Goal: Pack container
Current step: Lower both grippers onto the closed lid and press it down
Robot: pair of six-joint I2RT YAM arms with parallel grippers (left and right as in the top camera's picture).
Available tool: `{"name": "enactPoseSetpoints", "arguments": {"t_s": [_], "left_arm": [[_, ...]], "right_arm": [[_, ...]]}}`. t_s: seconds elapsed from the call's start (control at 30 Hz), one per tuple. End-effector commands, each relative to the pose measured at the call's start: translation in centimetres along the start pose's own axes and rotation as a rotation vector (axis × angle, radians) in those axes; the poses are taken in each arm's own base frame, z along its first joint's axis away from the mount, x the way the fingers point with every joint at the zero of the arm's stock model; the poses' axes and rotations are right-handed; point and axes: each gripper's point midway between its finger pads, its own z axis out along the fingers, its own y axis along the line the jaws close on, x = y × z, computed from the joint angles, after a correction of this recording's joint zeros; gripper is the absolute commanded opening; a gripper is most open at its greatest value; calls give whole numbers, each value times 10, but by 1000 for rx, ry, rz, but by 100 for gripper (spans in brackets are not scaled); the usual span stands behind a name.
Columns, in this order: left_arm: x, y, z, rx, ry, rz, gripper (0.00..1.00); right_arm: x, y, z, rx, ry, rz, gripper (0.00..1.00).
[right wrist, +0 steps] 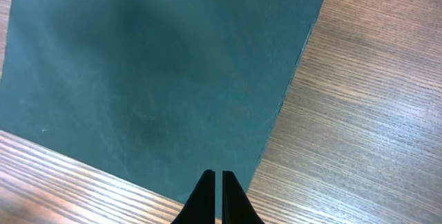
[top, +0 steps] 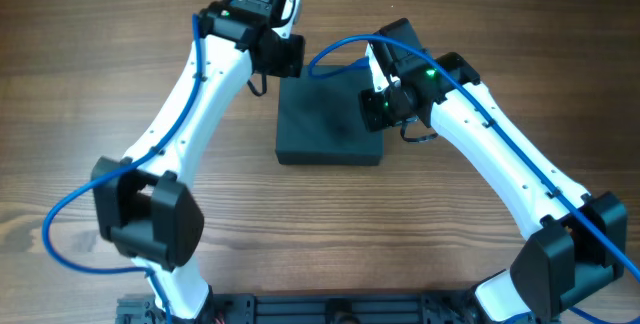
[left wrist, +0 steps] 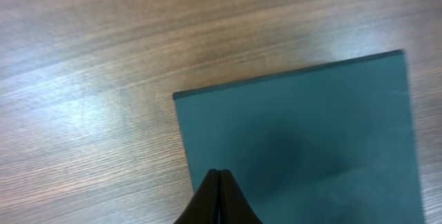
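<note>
The container [top: 325, 119] is a dark teal-grey square box lying closed on the wooden table at the centre back. My left gripper [left wrist: 219, 173] is shut and empty, hovering over the container's lid [left wrist: 304, 141] near its back left corner. My right gripper [right wrist: 215, 175] is shut and empty, over the lid [right wrist: 159, 72] near the container's right edge. In the overhead view the left wrist [top: 262, 26] is at the box's back left and the right wrist [top: 400, 84] at its back right; the fingertips are hidden there.
The wooden table [top: 90, 84] spreads bare around the box. The arm bases and a black rail [top: 330, 309] stand at the front edge. Blue cables run along both arms.
</note>
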Motion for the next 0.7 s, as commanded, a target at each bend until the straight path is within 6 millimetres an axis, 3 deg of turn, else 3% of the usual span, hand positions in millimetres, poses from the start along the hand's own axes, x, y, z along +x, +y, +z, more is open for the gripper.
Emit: {"name": "enactPoseSetpoints", "arguments": {"t_s": [0.0, 0.2, 0.67], "left_arm": [[5, -5, 26, -13, 50, 14, 4], [12, -5, 49, -12, 94, 15, 4], [11, -5, 57, -11, 84, 16, 4]], "right_arm": [[3, 0, 6, 4, 12, 12, 4], [3, -1, 10, 5, 21, 13, 4], [34, -1, 42, -28, 85, 19, 4]]}}
